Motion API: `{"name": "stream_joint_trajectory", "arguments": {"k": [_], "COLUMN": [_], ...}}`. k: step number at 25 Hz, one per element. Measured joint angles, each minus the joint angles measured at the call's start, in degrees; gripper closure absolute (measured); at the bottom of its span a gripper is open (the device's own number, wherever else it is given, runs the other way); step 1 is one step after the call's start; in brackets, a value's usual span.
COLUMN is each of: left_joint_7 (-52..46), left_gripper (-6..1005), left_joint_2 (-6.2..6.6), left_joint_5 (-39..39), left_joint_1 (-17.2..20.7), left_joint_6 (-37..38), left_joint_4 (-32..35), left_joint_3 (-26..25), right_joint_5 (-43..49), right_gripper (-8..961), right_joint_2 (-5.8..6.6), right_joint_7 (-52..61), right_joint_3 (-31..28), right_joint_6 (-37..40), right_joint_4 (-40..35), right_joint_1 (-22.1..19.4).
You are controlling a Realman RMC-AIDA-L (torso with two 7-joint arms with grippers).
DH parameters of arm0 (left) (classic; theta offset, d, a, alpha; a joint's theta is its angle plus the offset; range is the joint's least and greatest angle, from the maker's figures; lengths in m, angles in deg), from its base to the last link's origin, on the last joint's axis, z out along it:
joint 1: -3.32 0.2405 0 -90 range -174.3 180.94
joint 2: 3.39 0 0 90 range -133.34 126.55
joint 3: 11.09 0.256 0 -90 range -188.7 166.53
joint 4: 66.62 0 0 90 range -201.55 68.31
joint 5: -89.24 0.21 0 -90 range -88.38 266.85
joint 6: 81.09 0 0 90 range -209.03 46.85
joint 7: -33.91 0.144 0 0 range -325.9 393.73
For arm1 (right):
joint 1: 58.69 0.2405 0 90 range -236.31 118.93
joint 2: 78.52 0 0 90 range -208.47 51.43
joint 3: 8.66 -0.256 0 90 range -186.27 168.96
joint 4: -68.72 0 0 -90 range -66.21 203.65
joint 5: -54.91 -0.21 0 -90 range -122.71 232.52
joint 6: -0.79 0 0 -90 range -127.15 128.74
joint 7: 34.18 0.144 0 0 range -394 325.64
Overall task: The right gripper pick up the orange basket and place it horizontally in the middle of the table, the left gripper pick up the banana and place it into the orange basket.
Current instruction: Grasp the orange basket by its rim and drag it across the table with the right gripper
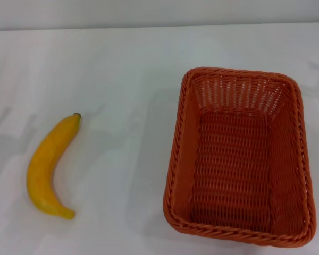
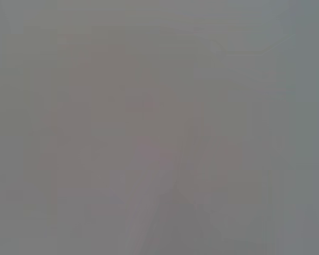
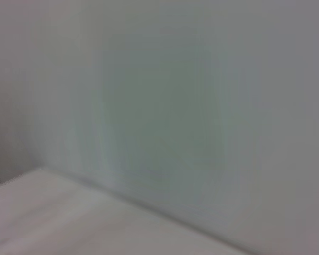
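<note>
The orange basket [image 1: 239, 156] stands on the white table [image 1: 122, 79] at the right, its long side running from near to far, and it holds nothing. The yellow banana [image 1: 47, 167] lies on the table at the left, its dark tip pointing away and its stem toward the near edge. Neither gripper appears in the head view. Both wrist views show only plain grey surface, with no fingers and no task object in them.
A pale wall runs along the table's far edge [image 1: 159, 26]. Bare tabletop lies between the banana and the basket.
</note>
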Motion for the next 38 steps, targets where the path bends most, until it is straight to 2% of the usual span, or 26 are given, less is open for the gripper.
{"name": "stream_joint_trajectory", "arguments": {"k": [4,5,7,14,21,24,29,38], "left_joint_7": [0.0,-0.1,-0.2,-0.4,-0.4,-0.4,-0.4,-0.5], "left_gripper": [325,325,325,326,326,326,327,327], "left_joint_2": [0.0,0.0,0.0,0.0,-0.07,-0.1,-0.18,-0.39], "left_joint_5": [0.6,0.7,0.7,1.5,2.9,3.4,4.8,6.9], "left_joint_1": [0.0,0.0,0.4,1.9,3.5,4.1,4.3,3.0], "left_joint_6": [0.0,0.0,0.0,0.0,-0.5,-0.5,-0.6,-1.4], "left_joint_4": [0.0,0.0,-0.1,-0.2,-0.2,-0.1,-0.1,-0.2], "left_joint_3": [0.0,0.0,0.0,0.0,0.0,0.0,0.0,0.0], "right_joint_5": [6.7,10.6,15.0,30.4,46.2,51.9,56.0,57.5], "right_gripper": [84,84,84,83,101,108,121,144], "right_joint_2": [1.0,1.05,0.74,-1.66,-5.59,-6.6,-6.95,-8.9], "right_joint_7": [2.7,2.9,2.9,3.1,4.4,5.0,6.7,7.8], "right_joint_3": [3.2,3.8,4.2,8.6,12.3,12.4,12.8,16.1], "right_joint_6": [-1.9,-3.3,-4.2,-3.2,1.8,3.5,4.3,6.2], "right_joint_4": [0.1,0.7,1.6,8.3,16.7,20.8,27.7,29.1], "right_joint_1": [6.0,9.1,12.3,23.7,33.2,36.5,40.4,40.3]}}
